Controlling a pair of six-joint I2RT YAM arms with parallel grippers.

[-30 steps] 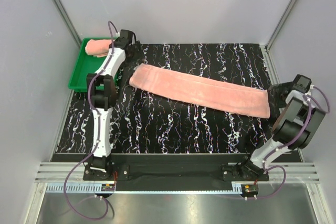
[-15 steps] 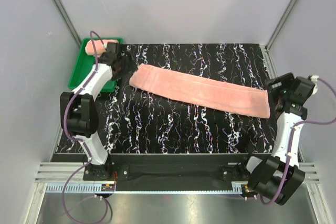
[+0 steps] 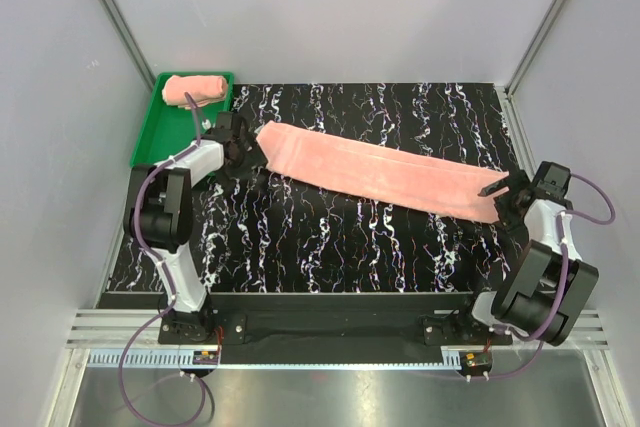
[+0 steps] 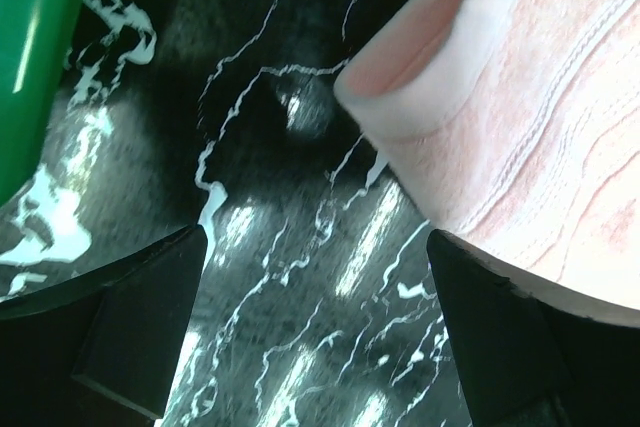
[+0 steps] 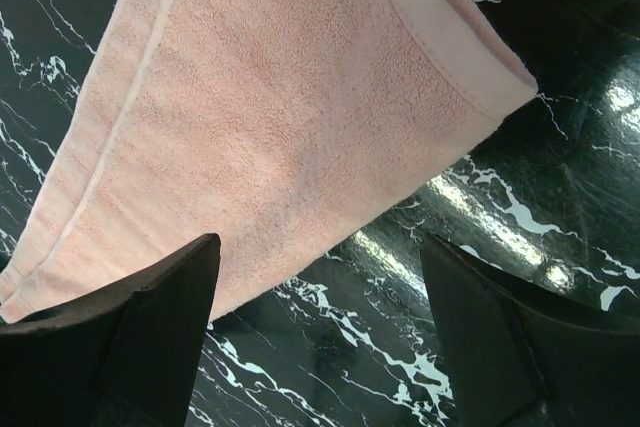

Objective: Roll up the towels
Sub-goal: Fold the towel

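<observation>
One salmon-pink towel point(image 3: 380, 174) lies flat and stretched out slantwise across the black marbled mat. A second towel point(image 3: 195, 89) sits rolled up in the green tray point(image 3: 160, 142). My left gripper point(image 3: 248, 152) is low at the flat towel's left end, open, with bare mat between its fingers point(image 4: 130, 337); the towel's folded corner point(image 4: 520, 97) lies just ahead and to the right. My right gripper point(image 3: 498, 195) stands open at the towel's right end. The towel's edge point(image 5: 280, 117) lies just ahead of its left finger point(image 5: 130, 347), untouched.
The black mat point(image 3: 350, 237) with white veins covers the table between grey walls. The green tray's rim point(image 4: 30, 47) lies close to the left of my left gripper. Metal frame posts point(image 3: 110, 7) run up at the back corners.
My left arm left the tray and dropped to the flat towel's left end. My right arm swung in to the towel's right end, and its jaws widened.
</observation>
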